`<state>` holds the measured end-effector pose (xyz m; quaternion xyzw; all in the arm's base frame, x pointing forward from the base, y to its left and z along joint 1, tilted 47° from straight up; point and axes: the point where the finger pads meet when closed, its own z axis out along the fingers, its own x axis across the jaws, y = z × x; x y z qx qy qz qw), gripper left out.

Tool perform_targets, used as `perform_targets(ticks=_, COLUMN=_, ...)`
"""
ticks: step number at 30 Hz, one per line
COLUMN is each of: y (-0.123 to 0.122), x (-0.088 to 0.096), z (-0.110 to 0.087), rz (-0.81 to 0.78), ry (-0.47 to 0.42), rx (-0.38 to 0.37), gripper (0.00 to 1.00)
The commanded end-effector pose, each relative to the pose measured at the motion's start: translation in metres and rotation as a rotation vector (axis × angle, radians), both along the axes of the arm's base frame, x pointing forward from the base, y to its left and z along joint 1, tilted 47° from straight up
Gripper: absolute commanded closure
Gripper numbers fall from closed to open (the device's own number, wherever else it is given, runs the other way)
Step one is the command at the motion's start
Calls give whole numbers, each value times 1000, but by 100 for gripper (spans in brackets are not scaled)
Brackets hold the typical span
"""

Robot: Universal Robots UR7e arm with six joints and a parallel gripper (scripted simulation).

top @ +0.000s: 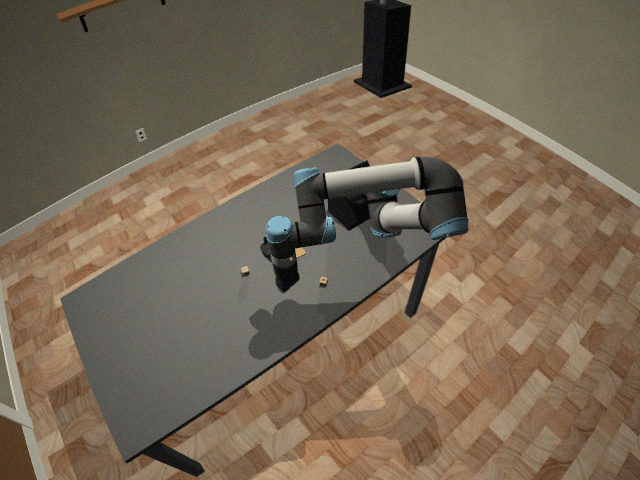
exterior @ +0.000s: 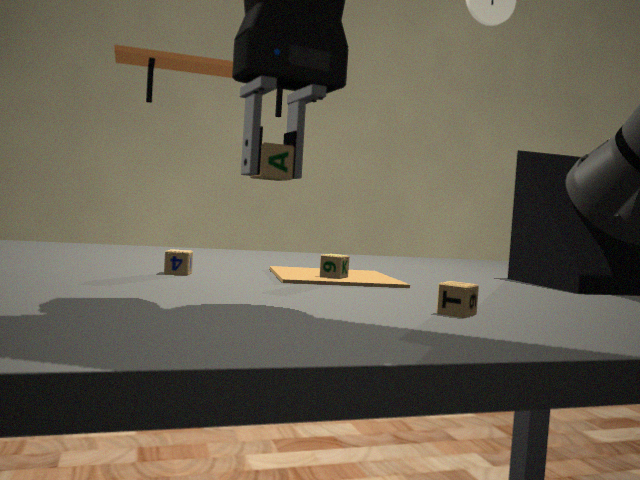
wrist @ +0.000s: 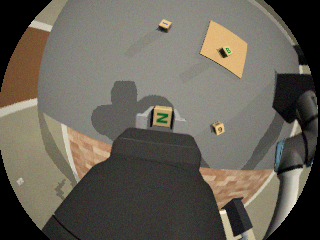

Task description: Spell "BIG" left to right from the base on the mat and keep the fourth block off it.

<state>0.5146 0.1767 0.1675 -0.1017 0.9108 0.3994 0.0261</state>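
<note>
The jaws (exterior: 272, 167) pinch the block with a green A on its side (exterior: 277, 161) and, in the wrist view, a green N on the face beside the camera, holding it in the air above the table (top: 170, 320) (exterior: 206, 341) (wrist: 95, 60). The tan mat (top: 300, 252) (exterior: 372, 279) (wrist: 212, 42) lies flat on the table, with the block marked with a green 6 or 9 and a K (exterior: 334, 266) (wrist: 226, 51) standing on it. Off the mat, the block with a blue 4 on its side (top: 245, 270) (exterior: 178, 262) (wrist: 165, 25) rests to one side, and the block with a black T on its side (top: 323, 281) (exterior: 457, 299) (wrist: 218, 128) rests on the other, nearer the table's edge in the exterior view. From above, the arm (top: 312, 206) covers part of the mat and whatever stands there. A dark upright panel (exterior: 542, 222) rises beyond the T block, next to the arm's lower part. The arm's shadow (top: 289, 325) (exterior: 180, 330) falls across the table. On the wall behind are a wooden rail (top: 90, 9) (exterior: 173, 60) and, in the top view, an outlet (top: 141, 134); a black speaker-like column (top: 386, 49) stands on the floor by the room's corner.
</note>
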Motion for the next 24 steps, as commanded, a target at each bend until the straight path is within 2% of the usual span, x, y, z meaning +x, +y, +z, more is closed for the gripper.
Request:
perform_targets(ticks=1, y=-2, x=1, z=1, rz=-1, ry=-2, rx=-1, gripper=51)
perform_targets(ticks=13, y=-1, x=1, z=-1, rz=23, ry=-26, rx=1, gripper=51)
perform_targets(ticks=24, y=1, x=3, z=-7, rz=149, ry=-158, rx=8, gripper=51)
